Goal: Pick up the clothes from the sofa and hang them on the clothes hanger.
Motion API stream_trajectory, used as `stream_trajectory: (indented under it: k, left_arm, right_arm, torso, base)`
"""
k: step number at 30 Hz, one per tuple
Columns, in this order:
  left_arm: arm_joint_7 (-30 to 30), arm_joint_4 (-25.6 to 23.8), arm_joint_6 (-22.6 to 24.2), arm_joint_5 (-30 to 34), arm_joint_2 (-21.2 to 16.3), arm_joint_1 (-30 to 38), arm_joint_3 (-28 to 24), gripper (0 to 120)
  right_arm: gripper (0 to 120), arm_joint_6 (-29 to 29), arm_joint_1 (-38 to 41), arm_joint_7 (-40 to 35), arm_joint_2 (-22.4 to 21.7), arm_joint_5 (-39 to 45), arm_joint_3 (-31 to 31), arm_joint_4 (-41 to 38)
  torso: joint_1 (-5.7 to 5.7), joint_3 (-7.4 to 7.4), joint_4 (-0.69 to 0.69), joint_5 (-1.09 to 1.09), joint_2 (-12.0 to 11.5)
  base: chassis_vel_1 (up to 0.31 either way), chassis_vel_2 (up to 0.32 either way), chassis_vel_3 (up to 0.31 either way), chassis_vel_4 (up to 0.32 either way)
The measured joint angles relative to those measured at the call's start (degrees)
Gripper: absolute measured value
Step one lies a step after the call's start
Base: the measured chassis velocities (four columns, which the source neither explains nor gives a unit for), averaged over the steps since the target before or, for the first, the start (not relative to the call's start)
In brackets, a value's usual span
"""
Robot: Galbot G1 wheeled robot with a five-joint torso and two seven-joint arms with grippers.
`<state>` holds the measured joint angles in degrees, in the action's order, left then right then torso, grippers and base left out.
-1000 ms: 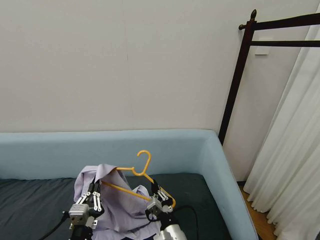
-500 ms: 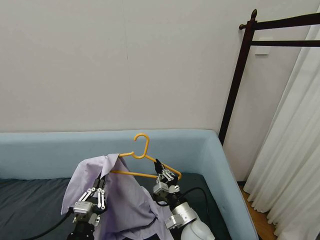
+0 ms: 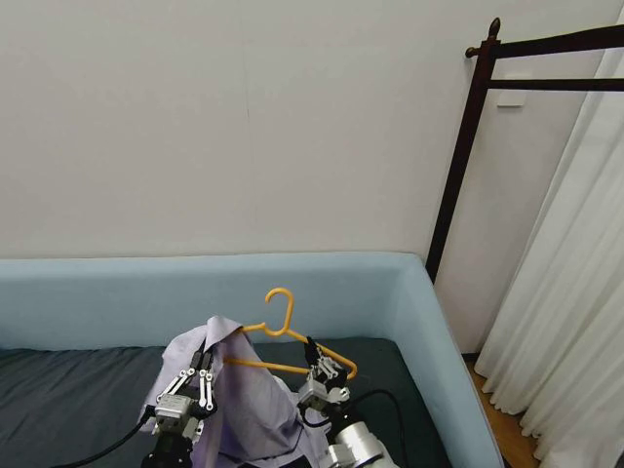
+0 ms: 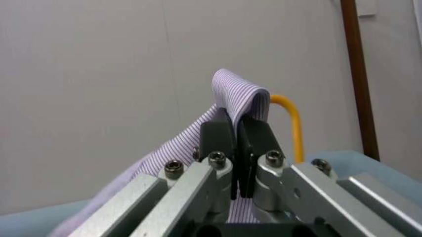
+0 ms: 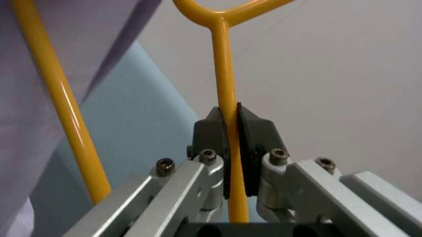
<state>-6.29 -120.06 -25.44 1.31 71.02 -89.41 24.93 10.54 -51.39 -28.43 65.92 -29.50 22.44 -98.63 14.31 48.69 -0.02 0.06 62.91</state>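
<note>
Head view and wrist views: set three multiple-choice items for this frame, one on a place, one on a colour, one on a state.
1. Where does the dark wooden clothes rack stand?
A. to the robot's right, past the light blue sofa's end
B. to its left
C. on the seat

2. What colour is the plastic hanger?
A. white
B. orange-yellow
C. black

3. What does the right hand hold?
A. nothing, it is open
B. the hanger's rod, shut on it
C. the rack's rail

Key:
1 A, the post rises beside the sofa's right end.
2 B, both wrist views show that colour.
3 B, its pads pinch the rod, while the left hand pinches the striped lilac shirt.
</note>
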Motion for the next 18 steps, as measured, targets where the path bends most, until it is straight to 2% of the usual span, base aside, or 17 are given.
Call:
stream_trajectory:
  k: [6,18]
  left_arm:
    - [0.9,3.76,-1.69,-2.95,1.18,-0.6,-0.47,0]
    - [-0.67,6.39,-2.19,-4.75,1.63,1.25,-0.93,0]
  right_arm:
    - [3,-1.56,1.84,-0.16,1.91,2.24,-0.81,-0.42]
    - [3,-2.64,2.06,-0.05,-0.82,3.49,-6.07,-4.22]
  torso:
    - [0.0,0.0,0.01,-0.01,0.0]
    - [0.0,0.0,-0.01,0.0,0.0]
  base:
    - [0.0,0.0,0.0,0.0]
    - [0.0,0.0,0.0,0.0]
